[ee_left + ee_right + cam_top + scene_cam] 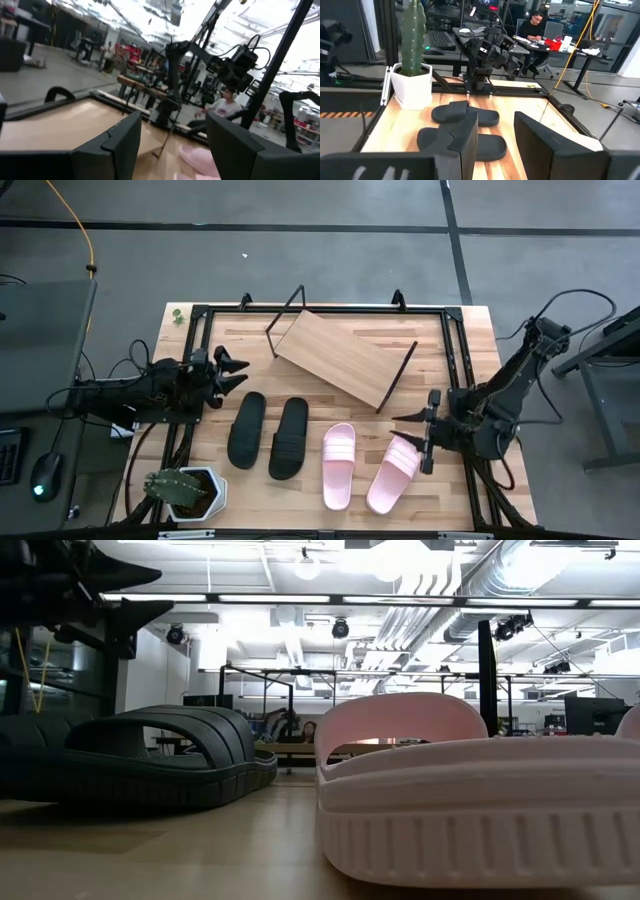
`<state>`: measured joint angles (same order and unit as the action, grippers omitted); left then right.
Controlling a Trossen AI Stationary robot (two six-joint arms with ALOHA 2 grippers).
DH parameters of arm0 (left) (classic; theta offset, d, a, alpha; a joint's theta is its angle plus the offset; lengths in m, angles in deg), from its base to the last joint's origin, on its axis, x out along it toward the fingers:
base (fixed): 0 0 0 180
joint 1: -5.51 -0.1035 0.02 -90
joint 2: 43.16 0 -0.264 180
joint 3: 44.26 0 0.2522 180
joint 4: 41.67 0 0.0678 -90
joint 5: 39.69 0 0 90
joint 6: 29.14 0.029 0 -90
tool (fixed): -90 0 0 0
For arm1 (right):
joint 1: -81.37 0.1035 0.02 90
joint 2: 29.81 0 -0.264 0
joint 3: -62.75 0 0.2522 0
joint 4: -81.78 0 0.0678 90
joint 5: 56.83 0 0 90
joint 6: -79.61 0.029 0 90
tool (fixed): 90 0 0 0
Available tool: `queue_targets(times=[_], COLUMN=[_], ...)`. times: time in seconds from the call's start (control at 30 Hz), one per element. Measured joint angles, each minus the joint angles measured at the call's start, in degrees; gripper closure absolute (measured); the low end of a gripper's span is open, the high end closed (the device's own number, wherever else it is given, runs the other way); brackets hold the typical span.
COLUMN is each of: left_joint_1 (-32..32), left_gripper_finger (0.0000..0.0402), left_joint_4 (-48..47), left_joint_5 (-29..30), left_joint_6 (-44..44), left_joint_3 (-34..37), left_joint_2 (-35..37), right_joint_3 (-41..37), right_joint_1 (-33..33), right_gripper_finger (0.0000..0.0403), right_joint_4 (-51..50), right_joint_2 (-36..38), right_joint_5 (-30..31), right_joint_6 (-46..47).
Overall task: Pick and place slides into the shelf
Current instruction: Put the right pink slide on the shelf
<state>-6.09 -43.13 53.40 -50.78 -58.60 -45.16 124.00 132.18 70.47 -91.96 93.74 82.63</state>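
Two black slides and two light pink slides lie sole-down in a row on the near half of the table. The shelf, a light wooden board with black wire end frames, stands askew at the table's far middle. My left gripper is open at the left side, beyond the black pair, touching nothing. My right gripper is open just right of the outer pink slide's far end, not touching it. The right wrist view shows the black slides. The left wrist view shows the shelf board.
A cactus in a white pot stands at the near left corner. A black frame runs around the tabletop edges. In the low view a black slide and a pink slide fill the foreground. A person sits at a desk beyond the table.
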Motion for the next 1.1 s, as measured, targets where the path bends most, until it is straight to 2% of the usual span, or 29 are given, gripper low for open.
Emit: queue_targets(times=[0.17, 0.3, 0.47, 0.63, 0.87, 0.97, 1.1], left_joint_1=[0.0, -0.01, -0.02, 0.0, -0.01, -0.01, 0.01], left_gripper_finger=[0.0197, 0.0197, 0.0197, 0.0197, 0.0197, 0.0197, 0.0197], left_joint_4=[-0.22, -0.37, -0.46, -0.46, -0.47, -0.48, -0.52], left_joint_5=[-3.13, -4.26, -5.6, -6.12, -6.12, -6.16, -7.09], left_joint_6=[-0.43, -1.37, -1.4, -1.41, -1.43, -1.43, -1.45], left_joint_3=[0.0, 0.0, 0.0, 0.0, 0.0, 0.0, 0.0], left_joint_2=[0.0, 0.0, 0.0, 0.0, 0.0, 0.0, 0.0], right_joint_3=[6.75, 16.46, 31.71, 47.35, 65.52, 71.37, 74.86], right_joint_1=[-0.02, 0.0, 0.0, 0.26, 0.61, 0.61, 0.61], right_gripper_finger=[0.0284, 0.0284, 0.0284, 0.0284, 0.0284, 0.0284, 0.0284], right_joint_4=[-3.78, -15.03, -35.36, -59.99, -86.86, -92.82, -91.56], right_joint_2=[-7.54, -16.2, -27.5, -38.39, -51.11, -55.43, -57.63], right_joint_5=[0.53, 1.93, 2.39, 1.47, -6.47, -10.03, -12.47], right_joint_6=[3.06, 8.6, 21.87, 39.34, 61.92, 67.05, 66.01])
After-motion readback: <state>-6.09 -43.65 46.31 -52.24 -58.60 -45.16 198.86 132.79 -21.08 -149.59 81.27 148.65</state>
